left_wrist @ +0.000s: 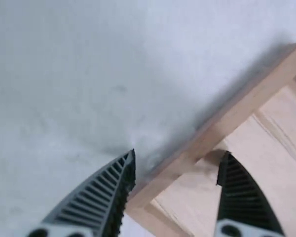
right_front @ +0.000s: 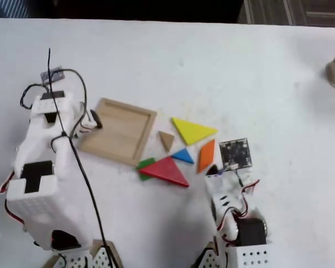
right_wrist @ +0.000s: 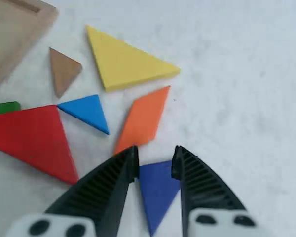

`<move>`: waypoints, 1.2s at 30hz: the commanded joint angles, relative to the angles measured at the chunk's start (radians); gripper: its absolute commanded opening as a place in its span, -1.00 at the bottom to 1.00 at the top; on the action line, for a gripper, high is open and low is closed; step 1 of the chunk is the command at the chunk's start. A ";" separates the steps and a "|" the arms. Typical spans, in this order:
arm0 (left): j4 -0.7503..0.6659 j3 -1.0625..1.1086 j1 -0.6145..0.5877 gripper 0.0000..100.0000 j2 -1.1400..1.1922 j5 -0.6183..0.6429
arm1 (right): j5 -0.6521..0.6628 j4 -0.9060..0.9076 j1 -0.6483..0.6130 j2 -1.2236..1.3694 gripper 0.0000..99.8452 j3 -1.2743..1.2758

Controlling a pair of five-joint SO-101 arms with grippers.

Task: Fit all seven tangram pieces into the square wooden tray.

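Right hand (right_wrist: 154,159) straddles the dark blue triangle (right_wrist: 158,195), its long axis upright and tip toward frame bottom; left hand (left_wrist: 178,154) gapes wide astride the tray (left_wrist: 237,111) rim, empty.

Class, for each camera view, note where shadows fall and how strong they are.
High view: a broad soft shadow greys the table beside the left arm. Left wrist view: a dark band of shadow runs along the outside of the tray rim. Right wrist view: even light, the yellow triangle and its neighbours cast hardly any shadow.
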 commanded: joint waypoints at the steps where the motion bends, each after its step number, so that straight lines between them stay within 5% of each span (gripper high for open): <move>1: -0.020 -0.032 0.013 -0.47 -0.002 0.014 | -0.029 -0.045 -0.096 0.002 -0.76 -0.051; 12: -0.023 -0.032 0.016 -0.47 -0.002 0.014 | -0.120 -0.119 -0.286 0.130 -0.76 -0.170; 24: -0.048 -0.034 0.002 -0.47 -0.002 0.020 | -0.239 -0.578 -0.555 0.931 -0.95 -0.431; 32: -0.130 -0.034 -0.056 -0.47 -0.002 0.021 | -0.236 -0.958 -0.568 1.395 -0.97 -0.453; 36: -0.144 -0.034 -0.058 -0.47 -0.002 0.021 | -0.236 -0.992 -0.570 1.550 -0.97 -0.493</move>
